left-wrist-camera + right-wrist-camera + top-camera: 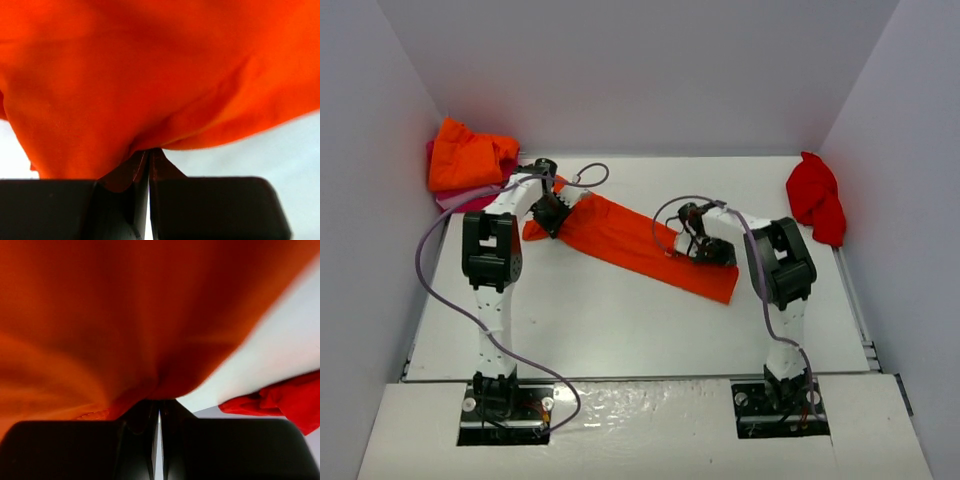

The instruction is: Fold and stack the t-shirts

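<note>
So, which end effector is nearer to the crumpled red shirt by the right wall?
Right. The right end effector grips the spread orange shirt, left of the red shirt; the left end effector is across the table.

lab cell: white walls [640, 70], table [620, 320]

On my feed, a white table [620, 320] sits boxed in by three plain, pale grey walls: the back wall [640, 70] at 12 o'clock, the left wall [360, 220] at 9, the right wall [920, 200] at 3. A white base board [640, 430] runs along 6 o'clock. The light is even and the shadows are soft.
</note>
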